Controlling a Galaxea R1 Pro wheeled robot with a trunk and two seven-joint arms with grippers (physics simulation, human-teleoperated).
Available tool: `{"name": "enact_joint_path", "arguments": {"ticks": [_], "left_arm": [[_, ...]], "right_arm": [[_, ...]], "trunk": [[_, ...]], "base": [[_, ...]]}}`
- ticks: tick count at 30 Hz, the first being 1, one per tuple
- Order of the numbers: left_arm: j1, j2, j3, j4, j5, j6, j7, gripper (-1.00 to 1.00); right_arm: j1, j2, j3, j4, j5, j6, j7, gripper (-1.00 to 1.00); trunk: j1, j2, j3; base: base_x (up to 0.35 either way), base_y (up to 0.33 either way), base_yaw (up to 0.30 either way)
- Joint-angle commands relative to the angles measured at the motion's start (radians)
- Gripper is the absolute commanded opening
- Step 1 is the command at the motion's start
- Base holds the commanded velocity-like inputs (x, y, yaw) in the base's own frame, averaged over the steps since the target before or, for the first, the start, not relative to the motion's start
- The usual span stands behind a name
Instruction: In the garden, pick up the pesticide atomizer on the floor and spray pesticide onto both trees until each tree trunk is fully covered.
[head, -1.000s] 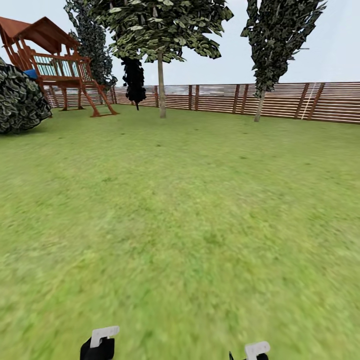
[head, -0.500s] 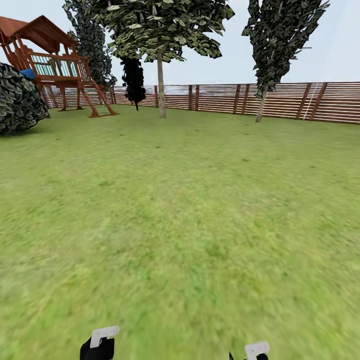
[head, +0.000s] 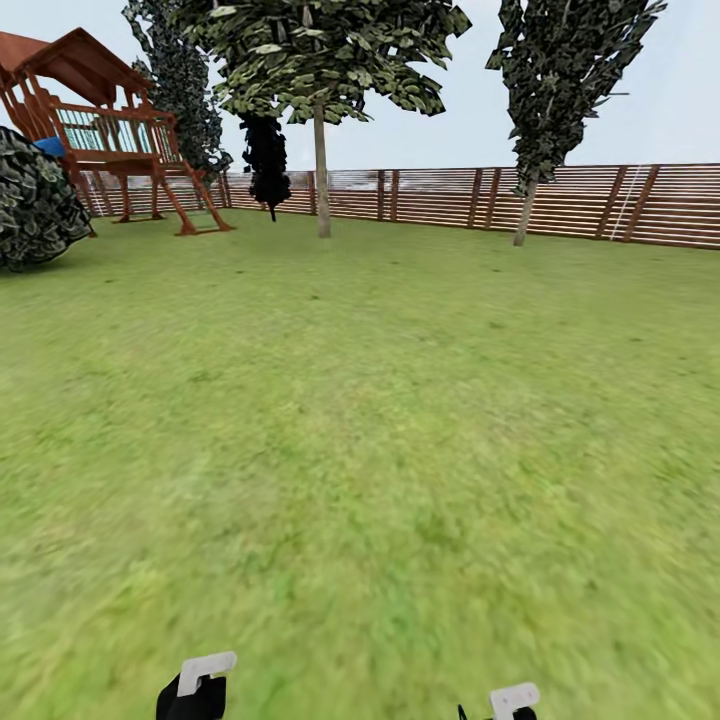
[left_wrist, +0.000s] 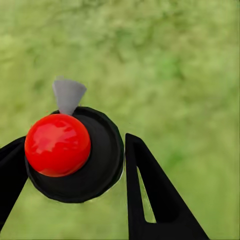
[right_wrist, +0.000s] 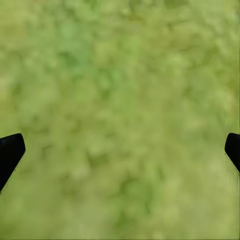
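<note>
In the left wrist view my left gripper (left_wrist: 75, 142) is shut on the pesticide atomizer (left_wrist: 57, 145), a black round body with a glossy red cap and a grey nozzle, held over the grass floor (head: 380, 420). My right gripper (right_wrist: 120, 145) is open, with nothing but grass between its black fingertips. Both grippers peek in at the lower edge of the head view, the left gripper (head: 195, 685) and the right gripper (head: 512, 700). Two trees stand far ahead by the fence: one pale tree trunk (head: 321, 170) left of centre, and a second, leaning trunk (head: 523, 212) further right.
A brown slatted fence (head: 440, 195) closes the far side of the garden. A red wooden play tower (head: 110, 130) and a round dark bush (head: 35, 205) stand at the far left. An all-black tree (head: 267, 160) stands near the left pale trunk. Open lawn lies between me and the trees.
The whole head view has shifted slightly, with the bush and play tower sliding left, so the camera moved. Both grippers keep the same place and state.
</note>
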Motion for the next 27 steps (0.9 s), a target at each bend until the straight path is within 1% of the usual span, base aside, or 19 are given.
{"name": "enact_joint_path", "arguments": {"ticks": [1, 14, 17, 20, 22, 24, 27], "left_arm": [[0.0, 0.0, 0.0, 0.0, 0.0, 0.0, 0.0, -1.0], [-0.001, 0.002, 0.003, -0.004, 0.003, -0.002, -0.001, -1.0], [-0.008, 0.001, 0.001, -0.044, 0.003, -0.002, -0.002, -1.0], [-0.015, -0.009, 0.001, -0.111, 0.003, -0.002, -0.003, -1.0], [-0.016, -0.01, 0.002, -0.145, 0.003, 0.0, -0.004, -1.0], [-0.014, -0.013, -0.001, -0.145, 0.002, -0.001, -0.01, -1.0], [-0.01, -0.031, -0.005, -0.155, 0.002, -0.001, -0.013, -1.0]], "right_arm": [[0.0, 0.0, 0.0, 0.0, 0.0, 0.0, 0.0, 1.0], [0.0, 0.0, 0.0, 0.0, 0.0, 0.0, 0.0, 1.0], [0.0, 0.0, 0.0, 0.0, 0.0, 0.0, 0.0, 1.0], [0.0, 0.0, 0.0, 0.0, 0.0, 0.0, 0.0, 1.0], [0.0, 0.0, 0.0, 0.0, 0.0, 0.0, 0.0, 1.0], [0.0, 0.0, 0.0, 0.0, 0.0, 0.0, 0.001, 1.0], [0.0, 0.0, 0.0, 0.0, 0.0, 0.0, 0.001, 1.0]], "trunk": [[0.0, 0.0, 0.0], [0.0, 0.0, 0.0], [0.0, 0.0, 0.0], [0.0, 0.0, 0.0], [0.0, 0.0, 0.0], [0.0, 0.0, 0.0], [0.0, 0.0, 0.0]], "base": [[0.338, 0.0, 0.0], [0.338, 0.0, 0.0], [0.338, 0.0, 0.0], [0.338, 0.0, 0.0], [0.338, 0.0, 0.0], [0.339, 0.0, 0.0], [0.339, 0.0, 0.0]]}}
